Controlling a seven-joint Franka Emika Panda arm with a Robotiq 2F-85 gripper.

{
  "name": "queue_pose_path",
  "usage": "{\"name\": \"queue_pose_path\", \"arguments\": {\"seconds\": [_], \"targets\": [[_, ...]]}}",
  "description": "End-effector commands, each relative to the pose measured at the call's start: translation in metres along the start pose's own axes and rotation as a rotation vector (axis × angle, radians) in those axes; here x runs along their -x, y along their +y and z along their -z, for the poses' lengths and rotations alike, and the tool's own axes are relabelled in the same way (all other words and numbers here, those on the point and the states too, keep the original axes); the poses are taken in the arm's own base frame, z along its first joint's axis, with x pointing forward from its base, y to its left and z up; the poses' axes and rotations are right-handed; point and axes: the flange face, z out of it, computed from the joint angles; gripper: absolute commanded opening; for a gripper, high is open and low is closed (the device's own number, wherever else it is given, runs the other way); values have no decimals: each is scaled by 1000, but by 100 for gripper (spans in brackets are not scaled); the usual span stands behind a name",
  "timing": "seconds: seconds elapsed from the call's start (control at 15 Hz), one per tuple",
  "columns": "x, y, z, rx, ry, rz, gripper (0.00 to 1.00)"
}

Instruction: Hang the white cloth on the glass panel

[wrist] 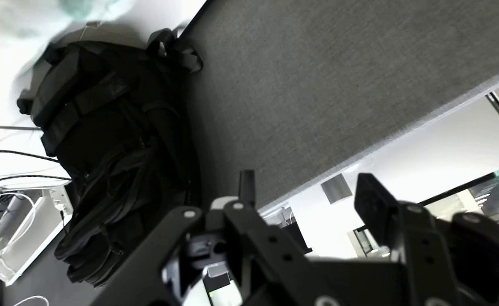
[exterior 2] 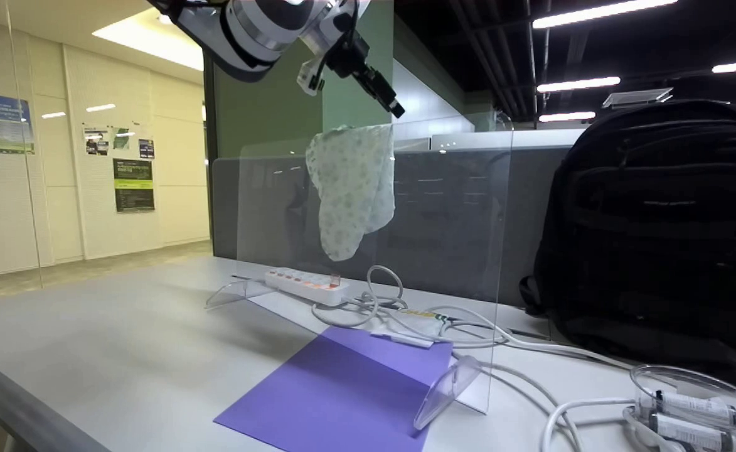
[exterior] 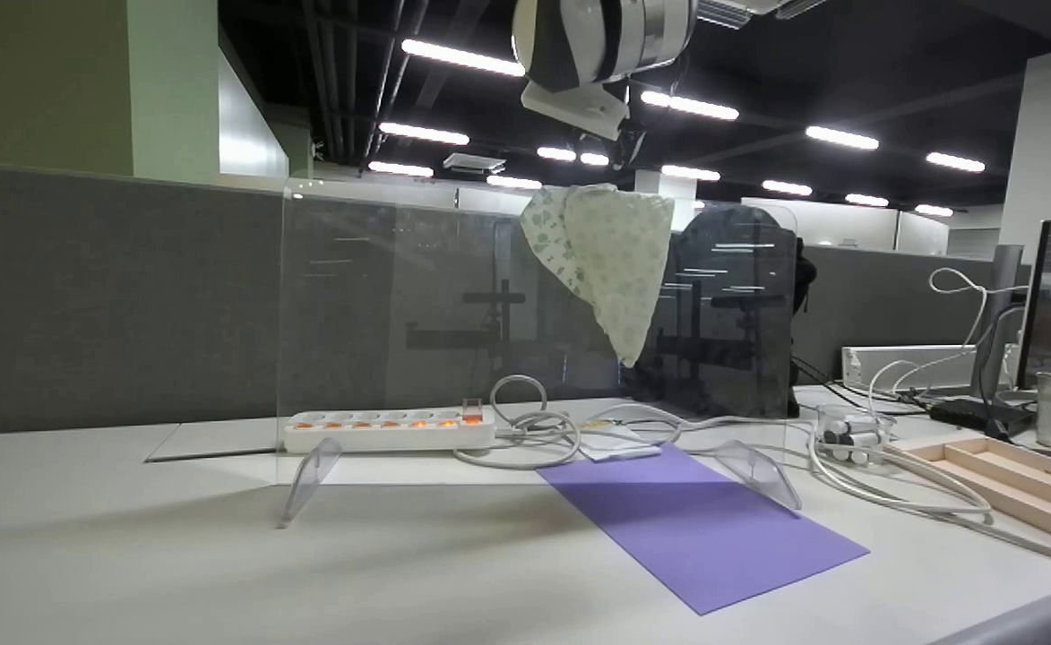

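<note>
Pincer (wrist: 304,187) inspected in the wrist view: its 2 fingers (wrist: 368,195) stand spread, with a clear gap between the tips. In both exterior views it hangs above the glass panel (exterior: 525,349), near the white cloth (exterior: 622,260) but apart from it.

Cloth is draped on the panel's top edge and hangs down from it, wrinkled, with a faint greenish print. Its lower part tapers to a narrow end, well above the counter (exterior: 131,564).

Panel stands upright on the counter, with 2 clear feet (exterior 2: 448,392), 1 near either end. Purple mat (exterior: 704,528) lies flat on the counter, extending on both sides of the panel's lower edge; 1 foot stands at the mat's edge, and whether it rests on the mat cannot be determined.

In both exterior views, a white power strip (exterior: 391,433) with orange switches lies behind the panel, pale cables (exterior: 534,421) beside it. Black backpack (exterior 2: 662,238) stands on the counter, in front of the grey partition (exterior: 113,296).
</note>
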Motion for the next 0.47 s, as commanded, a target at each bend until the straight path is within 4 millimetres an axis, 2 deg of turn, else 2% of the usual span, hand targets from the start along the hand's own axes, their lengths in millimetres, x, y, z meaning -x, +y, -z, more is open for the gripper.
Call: {"name": "queue_pose_path", "arguments": {"seconds": [0.0,0.07,0.4], "targets": [[-12,-14,10,-14,9,-6,95],[-14,-17,13,-29,18,-3,100],[-22,-22,37,-78,33,40,100]]}}
